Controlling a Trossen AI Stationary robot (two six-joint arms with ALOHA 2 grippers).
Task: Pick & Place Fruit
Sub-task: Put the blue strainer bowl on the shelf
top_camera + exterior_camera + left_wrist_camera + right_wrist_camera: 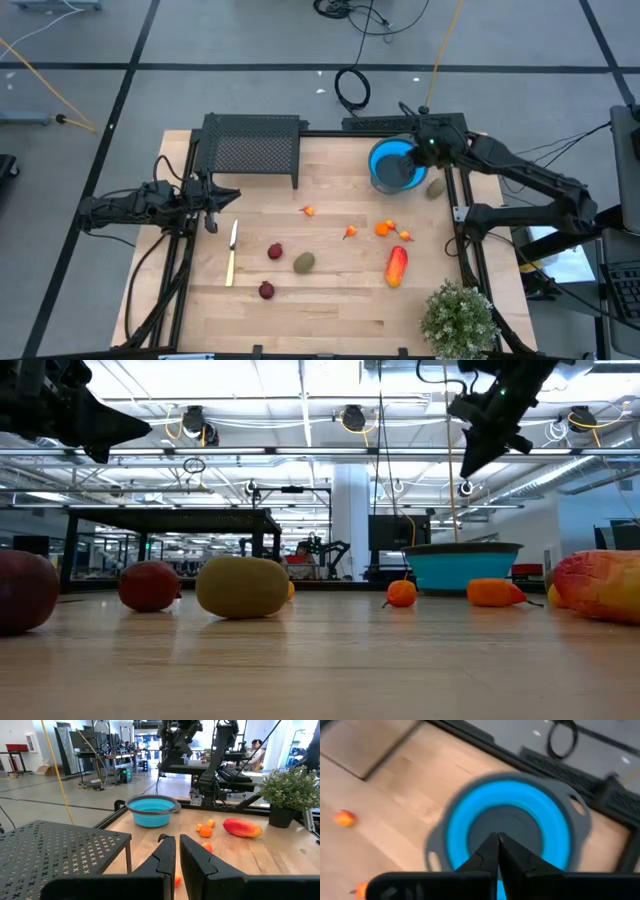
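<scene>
I am hovering my right gripper (pixel 497 851) above the blue bowl (pixel 520 815), fingers pressed together and gripping nothing. My left gripper (pixel 177 852) is waiting at the worktop's (pixel 330 300) left edge, fingers nearly closed, empty. The elongated red-orange fruit (pixel 397 266) is lying right of centre, orange pieces (pixel 383 229) just beyond it, dark red ones (pixel 275 251) and an olive-green oval (pixel 304 262) mid-worktop, another oval (pixel 436 186) beside the bowl.
</scene>
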